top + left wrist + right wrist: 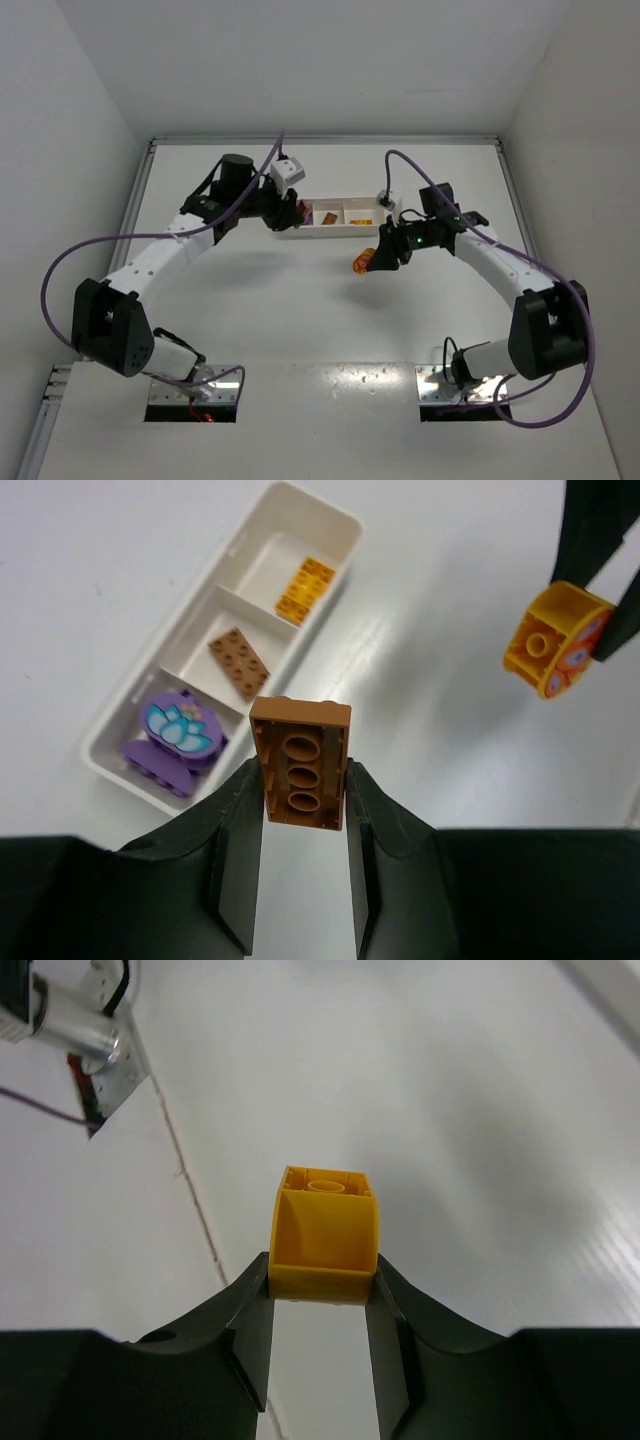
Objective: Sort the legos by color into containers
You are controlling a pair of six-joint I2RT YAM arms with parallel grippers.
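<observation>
Now, left gripper [303, 775]: clamped on brown rectangular plastic brick [300, 745].
Right gripper [320, 1268]: clamped on yellow curved plastic brick [325, 1225].
Handling: looked light, stiff, slick; flat sides suited gripping.

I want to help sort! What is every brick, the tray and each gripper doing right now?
left gripper, shut on the brown brick
right gripper, shut on the rounded yellow brick
purple pieces, lying in the tray, end compartment
brown plate, lying in the middle compartment
small yellow brick, lying in the other end compartment
</observation>
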